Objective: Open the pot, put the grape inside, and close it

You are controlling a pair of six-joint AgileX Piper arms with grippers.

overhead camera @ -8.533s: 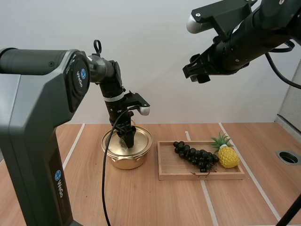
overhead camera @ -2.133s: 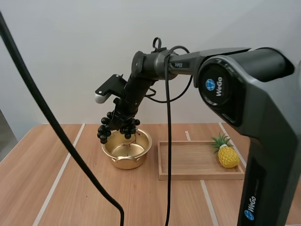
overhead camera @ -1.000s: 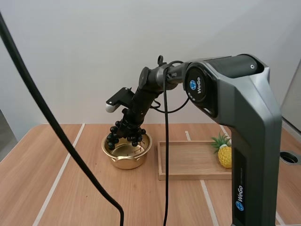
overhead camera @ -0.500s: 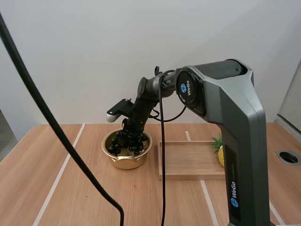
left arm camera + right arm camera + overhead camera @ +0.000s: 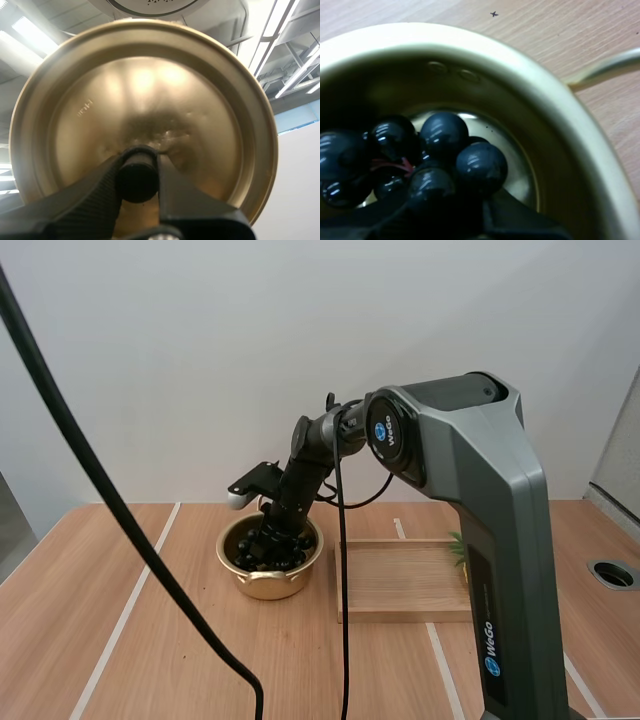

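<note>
Right gripper [image 5: 268, 542] down inside the open gold pot [image 5: 264, 583], clamped on the grapes [image 5: 440, 135] — left gripper [image 5: 138, 172] pinching the lid [image 5: 165, 85] by its knob [image 5: 136, 181].

Right arm [image 5: 470, 500]: broad, angular dark grey casing; round blue badge [image 5: 381, 432] marked "WeGo" in white; white "WeGo" lettering [image 5: 488, 640] lower down; slim black forearm [image 5: 300, 470] with rounded joints. Left gripper [image 5: 138, 167]: two black fingers [image 5: 95, 197], finely ribbed.

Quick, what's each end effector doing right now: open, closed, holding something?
Left end effector: closed on the lid.
Right end effector: closed on the grapes, inside the pot.
</note>
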